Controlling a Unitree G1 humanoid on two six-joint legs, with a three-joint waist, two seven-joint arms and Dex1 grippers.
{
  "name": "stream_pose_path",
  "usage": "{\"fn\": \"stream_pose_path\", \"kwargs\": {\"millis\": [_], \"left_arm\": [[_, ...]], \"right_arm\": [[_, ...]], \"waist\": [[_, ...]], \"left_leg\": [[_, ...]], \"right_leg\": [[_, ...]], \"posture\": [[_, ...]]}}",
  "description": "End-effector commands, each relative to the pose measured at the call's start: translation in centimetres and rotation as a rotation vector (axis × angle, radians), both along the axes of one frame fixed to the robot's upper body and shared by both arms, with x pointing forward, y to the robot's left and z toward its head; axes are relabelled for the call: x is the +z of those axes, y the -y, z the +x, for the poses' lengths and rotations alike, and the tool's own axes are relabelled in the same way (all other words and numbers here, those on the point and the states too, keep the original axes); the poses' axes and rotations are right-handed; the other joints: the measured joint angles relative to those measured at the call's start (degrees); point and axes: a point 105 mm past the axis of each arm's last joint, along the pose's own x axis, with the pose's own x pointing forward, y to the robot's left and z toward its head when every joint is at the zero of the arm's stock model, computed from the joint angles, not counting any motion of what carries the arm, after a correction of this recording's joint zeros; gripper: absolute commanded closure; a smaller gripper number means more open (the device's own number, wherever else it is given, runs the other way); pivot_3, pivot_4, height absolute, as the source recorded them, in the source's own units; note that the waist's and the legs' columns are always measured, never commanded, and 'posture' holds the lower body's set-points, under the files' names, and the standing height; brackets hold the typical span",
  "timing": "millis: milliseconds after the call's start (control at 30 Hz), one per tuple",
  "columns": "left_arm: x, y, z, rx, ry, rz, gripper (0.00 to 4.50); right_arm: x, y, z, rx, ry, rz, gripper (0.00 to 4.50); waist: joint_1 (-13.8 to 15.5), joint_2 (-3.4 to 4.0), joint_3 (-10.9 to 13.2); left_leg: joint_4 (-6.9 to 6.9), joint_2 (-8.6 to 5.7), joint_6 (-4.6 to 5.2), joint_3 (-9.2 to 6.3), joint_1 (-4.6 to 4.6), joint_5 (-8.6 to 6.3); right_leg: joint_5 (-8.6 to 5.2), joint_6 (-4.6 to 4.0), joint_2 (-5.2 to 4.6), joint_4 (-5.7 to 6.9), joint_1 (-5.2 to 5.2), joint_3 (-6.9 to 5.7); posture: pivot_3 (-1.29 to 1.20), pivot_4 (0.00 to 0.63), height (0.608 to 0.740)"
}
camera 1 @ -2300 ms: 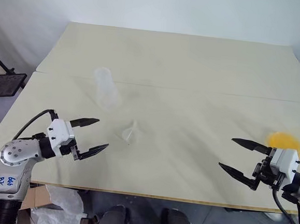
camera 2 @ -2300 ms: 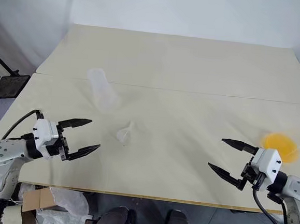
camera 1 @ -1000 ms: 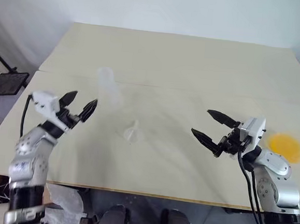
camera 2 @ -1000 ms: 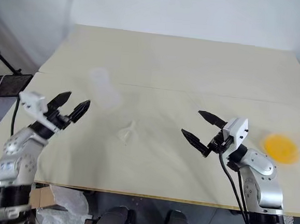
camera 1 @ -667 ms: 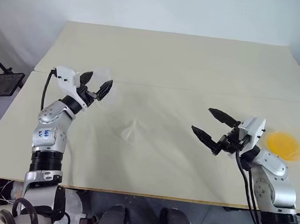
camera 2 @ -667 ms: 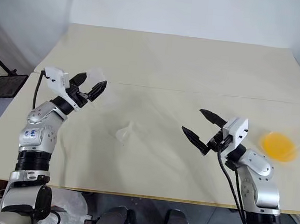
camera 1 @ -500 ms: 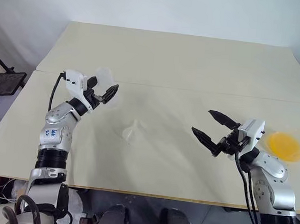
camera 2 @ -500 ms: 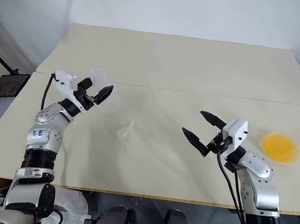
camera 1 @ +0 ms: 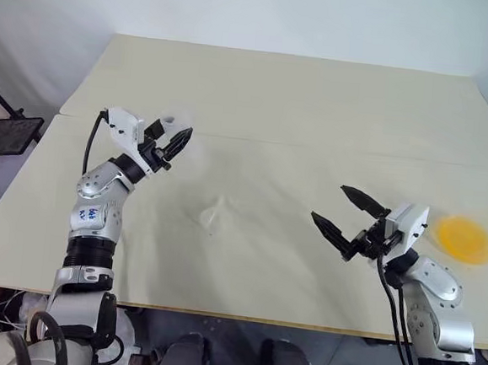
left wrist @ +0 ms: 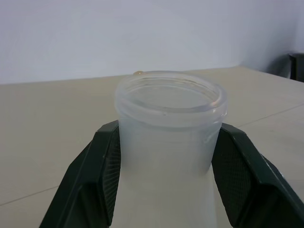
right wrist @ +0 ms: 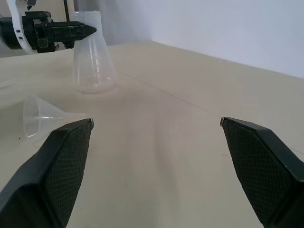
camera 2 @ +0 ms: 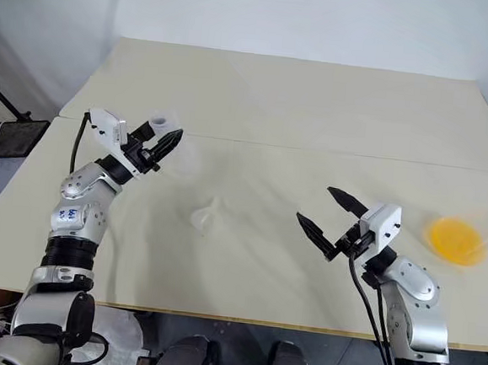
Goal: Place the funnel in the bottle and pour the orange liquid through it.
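A pale surface (camera 1: 317,112) carries three clear plastic things, and a robot reaches over it with two arms.

The bottle (left wrist: 170,137) stands upright near the left side of the surface, mouth up. The left claw (camera 1: 173,142) has its two black fingers (left wrist: 102,175) on either side of the bottle just under the rim, each pad touching or nearly touching the wall. Whether they already squeeze it firmly cannot be told, but the bottle sits squarely between them with its long axis vertical and crossing the line of the fingers.

The funnel (camera 1: 213,215) lies tipped on its side near the middle of the surface, between the two arms. In the right wrist view its wide mouth (right wrist: 40,116) faces left, with the spout pointing right. It is well apart from both claws, nearer the left arm than the right.

The right claw (camera 1: 343,217) hovers above the surface with its fingers spread wide, pinching nothing. It points left, towards the funnel.

The orange liquid (camera 1: 462,238) sits at the far right edge in a shallow clear bowl, beyond the right arm, well away from bottle and funnel.

As the left claw is occupied with the bottle, the funnel probably falls to the free right claw, which would need to travel left and down to reach it.
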Motion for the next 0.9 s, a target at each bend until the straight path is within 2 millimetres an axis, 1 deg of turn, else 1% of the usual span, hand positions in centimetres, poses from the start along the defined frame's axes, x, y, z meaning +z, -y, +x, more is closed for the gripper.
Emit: {"fn": "stream_pose_path", "kwargs": {"millis": [33,133,200,233,300,333,400,433,467,533,600,733,800,900], "left_arm": [[3.5,4.9,-1.8,-0.231,0.153,0.074,2.13],[3.3,8.7,-3.0,-0.415,0.156,0.138,2.13],[2.8,10.1,-3.5,-0.496,0.147,0.177,2.13],[2.2,11.1,-3.8,-0.545,0.137,0.204,2.13],[0.7,14.1,-4.6,-0.669,0.121,0.232,2.13],[0.3,15.0,-4.8,-0.7,0.116,0.234,2.13],[-0.6,16.9,-5.1,-0.744,0.13,0.266,2.13],[-0.9,17.5,-5.2,-0.756,0.14,0.283,2.13],[-1.1,18.5,-5.1,-0.761,0.145,0.276,2.13],[-1.0,20.0,-4.7,-0.749,0.137,0.223,2.13],[-1.0,21.8,-4.6,-0.749,0.142,0.221,2.13],[-0.9,24.1,-4.9,-0.782,0.176,0.272,2.13],[-1.0,24.5,-4.9,-0.789,0.18,0.295,2.13],[-1.4,24.4,-4.3,-0.762,0.164,0.335,2.13]], "right_arm": [[1.4,1.7,-1.1,-0.083,0.066,-0.011,0.0],[1.5,3.6,-2.3,-0.166,0.059,-0.028,0.0],[1.5,4.4,-3.2,-0.204,0.052,-0.033,0.0],[1.5,5.0,-3.8,-0.232,0.044,-0.034,0.0],[1.1,6.3,-6.0,-0.304,0.013,-0.05,0.0],[1.0,6.7,-6.7,-0.326,0.002,-0.056,0.0],[0.7,7.2,-8.1,-0.377,-0.019,-0.061,0.0],[0.6,7.3,-8.6,-0.395,-0.026,-0.062,0.0],[0.6,7.5,-9.2,-0.419,-0.032,-0.059,0.0],[0.5,7.3,-10.0,-0.447,-0.04,-0.05,0.0],[0.5,6.8,-10.4,-0.464,-0.04,-0.036,0.0],[0.6,6.4,-10.7,-0.489,-0.034,-0.02,0.0],[0.6,6.3,-10.8,-0.497,-0.031,-0.018,0.0],[0.7,6.2,-10.8,-0.502,-0.027,-0.018,0.0]], "waist": [[0.8,-0.01,0.0],[1.5,-0.02,0.0],[1.3,-0.02,0.0],[1.2,0.0,0.0],[1.2,0.03,0.0],[1.3,0.03,0.0],[1.4,0.02,0.0],[1.4,0.01,0.0],[1.2,-0.01,0.0],[1.0,-0.01,0.0],[1.0,-0.02,0.0],[1.1,-0.01,0.0],[1.1,-0.01,0.0],[1.1,-0.01,0.0]], "left_leg": [[0.0,-0.02,0.0,0.0,-0.02,0.0],[0.07,-0.07,0.01,-0.04,-0.11,0.0],[0.08,-0.11,0.04,0.0,-0.1,0.02],[0.08,-0.11,0.04,0.02,-0.09,0.02],[0.03,-0.1,0.04,0.05,-0.05,0.02],[0.0,-0.11,0.03,0.05,-0.05,0.03],[-0.01,-0.13,0.03,0.11,-0.05,0.03],[0.0,-0.13,0.04,0.13,-0.06,0.02],[0.0,-0.17,0.05,0.14,-0.07,0.03],[0.0,-0.14,0.1,0.23,-0.07,0.06],[0.0,-0.07,0.12,0.24,-0.07,0.07],[-0.03,-0.06,0.16,0.28,-0.07,0.06],[-0.06,-0.08,0.18,0.27,-0.09,0.05],[-0.1,-0.07,0.19,0.27,-0.11,0.05]], "right_leg": [[0.0,0.0,0.0,0.0,0.0,0.0],[0.02,0.05,0.0,-0.03,0.0,-0.01],[0.05,0.09,0.0,-0.09,0.05,0.01],[0.05,0.09,0.0,-0.12,0.07,0.01],[0.05,0.09,0.08,-0.1,0.06,0.01],[0.05,0.09,0.09,-0.11,0.06,0.0],[0.04,0.09,0.11,-0.12,0.06,0.01],[0.05,0.09,0.1,-0.17,0.06,0.03],[0.05,0.09,0.1,-0.22,0.07,0.03],[0.05,0.09,0.08,-0.32,0.06,0.11],[0.05,0.09,0.08,-0.35,0.06,0.12],[0.05,0.09,0.03,-0.41,0.05,0.16],[0.05,0.09,0.02,-0.45,0.02,0.15],[0.05,0.09,0.03,-0.45,-0.01,0.13]], "posture": [[0.0,0.15,0.74],[0.0,0.15,0.74],[0.0,0.15,0.74],[0.0,0.15,0.74],[0.0,0.15,0.74],[0.0,0.15,0.74],[0.0,0.15,0.74],[0.0,0.15,0.74],[0.0,0.15,0.74],[0.0,0.15,0.74],[0.0,0.15,0.74],[0.0,0.15,0.74],[0.0,0.15,0.74],[0.0,0.15,0.74]]}}
